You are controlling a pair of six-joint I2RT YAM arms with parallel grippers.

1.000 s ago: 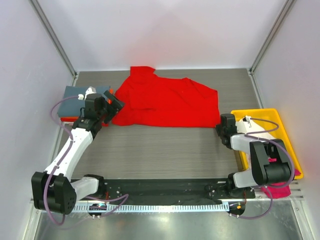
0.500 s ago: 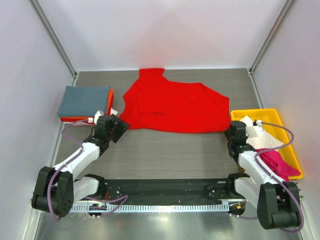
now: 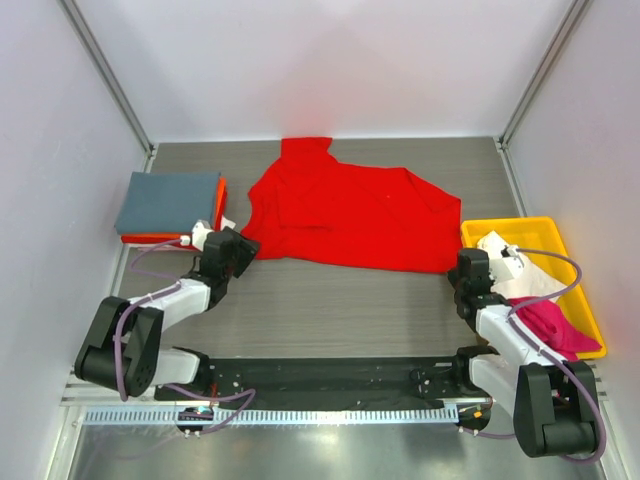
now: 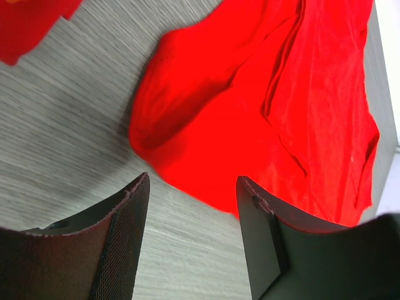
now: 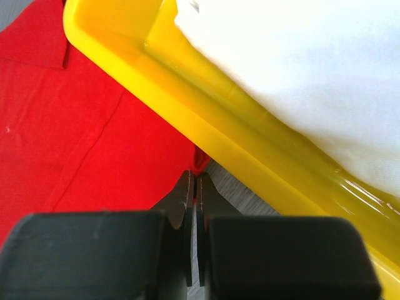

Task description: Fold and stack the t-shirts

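I've got the red shirt (image 3: 350,215) spread on the counter (image 3: 330,300) for folding; left gripper (image 4: 192,181) gapes empty beside it; right gripper (image 5: 192,178) is closed tight at its corner.

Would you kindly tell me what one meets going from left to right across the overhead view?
Folded grey-blue t-shirt → left pincer → red t-shirt → right pincer → yellow tray.

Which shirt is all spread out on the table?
The red shirt in the middle. The grey-blue shirt is folded on an orange shirt at the left, and the white shirt and pink shirt sit bunched in the yellow tray.
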